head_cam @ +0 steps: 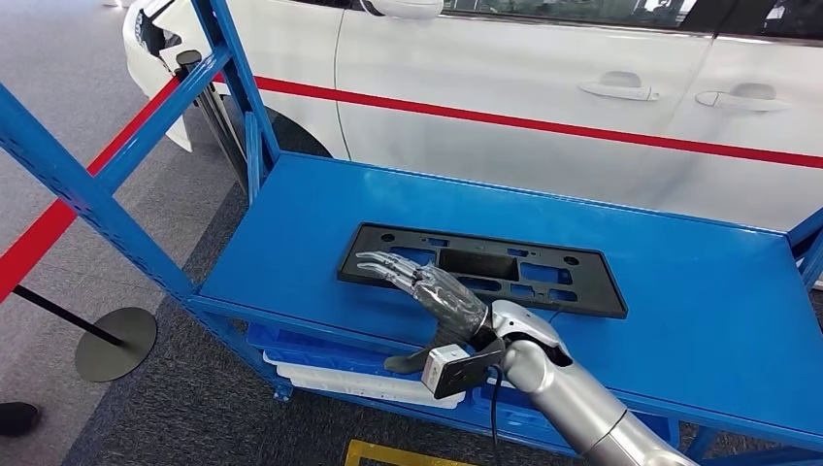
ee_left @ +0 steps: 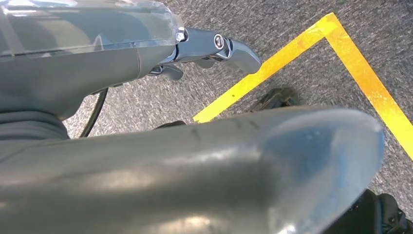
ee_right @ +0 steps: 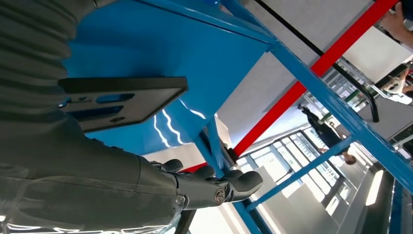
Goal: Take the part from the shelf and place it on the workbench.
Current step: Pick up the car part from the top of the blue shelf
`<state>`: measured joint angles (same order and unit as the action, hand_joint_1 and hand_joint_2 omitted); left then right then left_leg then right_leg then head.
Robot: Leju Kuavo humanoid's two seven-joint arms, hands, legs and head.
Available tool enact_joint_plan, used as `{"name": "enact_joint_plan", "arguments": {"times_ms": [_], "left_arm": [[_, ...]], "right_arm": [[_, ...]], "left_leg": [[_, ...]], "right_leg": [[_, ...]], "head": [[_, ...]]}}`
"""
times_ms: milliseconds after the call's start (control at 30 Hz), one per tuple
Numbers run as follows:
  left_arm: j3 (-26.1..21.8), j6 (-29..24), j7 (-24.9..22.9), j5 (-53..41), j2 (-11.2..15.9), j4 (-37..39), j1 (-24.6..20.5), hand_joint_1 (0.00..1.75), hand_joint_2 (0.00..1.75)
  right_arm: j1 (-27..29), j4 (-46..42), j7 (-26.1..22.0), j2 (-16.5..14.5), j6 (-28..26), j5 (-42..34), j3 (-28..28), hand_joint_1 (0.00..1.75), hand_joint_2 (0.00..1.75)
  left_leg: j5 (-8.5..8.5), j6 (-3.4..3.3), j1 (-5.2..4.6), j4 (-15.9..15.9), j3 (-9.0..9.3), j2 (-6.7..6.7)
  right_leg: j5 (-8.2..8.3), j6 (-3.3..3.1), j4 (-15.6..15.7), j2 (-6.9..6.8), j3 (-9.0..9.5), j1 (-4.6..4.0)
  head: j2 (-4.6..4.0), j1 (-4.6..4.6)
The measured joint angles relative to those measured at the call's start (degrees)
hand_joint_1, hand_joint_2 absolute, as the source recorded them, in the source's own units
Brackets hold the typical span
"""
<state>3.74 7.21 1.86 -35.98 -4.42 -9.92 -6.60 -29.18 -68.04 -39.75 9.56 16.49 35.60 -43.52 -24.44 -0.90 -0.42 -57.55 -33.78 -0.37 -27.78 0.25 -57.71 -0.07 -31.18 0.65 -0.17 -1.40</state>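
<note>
The part (head_cam: 482,269) is a flat, black, long rectangular plate, rather like a number-plate holder, with a matt finish and chamfered corners. It has one large rectangular opening near its middle, several smaller slots to either side of that, and little round holes towards the corners. It lies flat on the top deck of the blue shelf (head_cam: 679,291), nearer the front edge of the deck than the back, and somewhat towards the upright posts at the shelf's left end. In the right wrist view the part (ee_right: 122,100) shows as a thin slab with one corner seen against the blue deck.

The right hand (head_cam: 427,289) reaches over the front edge of the shelf, fingers stretched out nearly straight and slightly apart, laid over the near left portion of the part. It has hold of nothing; whether the fingertips (head_cam: 374,260) actually touch the plate I cannot tell.

The left hand (ee_left: 214,48) hangs over grey carpet with a yellow floor line (ee_left: 292,58), fingers extended, holding nothing.

Behind the shelf stands a white car (head_cam: 543,78) with a red barrier belt stretched in front of it. Below the deck, a white tray (head_cam: 359,383) sits on a lower level.
</note>
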Motion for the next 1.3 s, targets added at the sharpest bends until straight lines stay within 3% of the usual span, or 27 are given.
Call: {"name": "enact_joint_plan", "arguments": {"times_ms": [1233,1300], "left_arm": [[-0.4,0.0,0.0,-0.2,0.0,0.0,0.1,0.0,0.0],[-0.4,0.0,0.0,-0.2,0.0,0.0,0.1,0.0,0.0]], "right_arm": [[-1.7,6.1,-0.2,-1.7,-0.8,-0.7,-3.6,0.0,0.0],[-1.7,6.1,-0.2,-1.7,-0.8,-0.7,-3.7,0.0,0.87]], "left_leg": [[0.0,0.0,-0.01,0.0,-0.01,0.0],[0.0,0.0,-0.01,0.0,-0.01,0.0]], "right_leg": [[0.01,0.02,0.0,0.01,0.0,0.06],[0.01,0.02,0.0,0.01,0.0,0.07]], "head": [[0.0,0.0],[0.0,0.0]]}}
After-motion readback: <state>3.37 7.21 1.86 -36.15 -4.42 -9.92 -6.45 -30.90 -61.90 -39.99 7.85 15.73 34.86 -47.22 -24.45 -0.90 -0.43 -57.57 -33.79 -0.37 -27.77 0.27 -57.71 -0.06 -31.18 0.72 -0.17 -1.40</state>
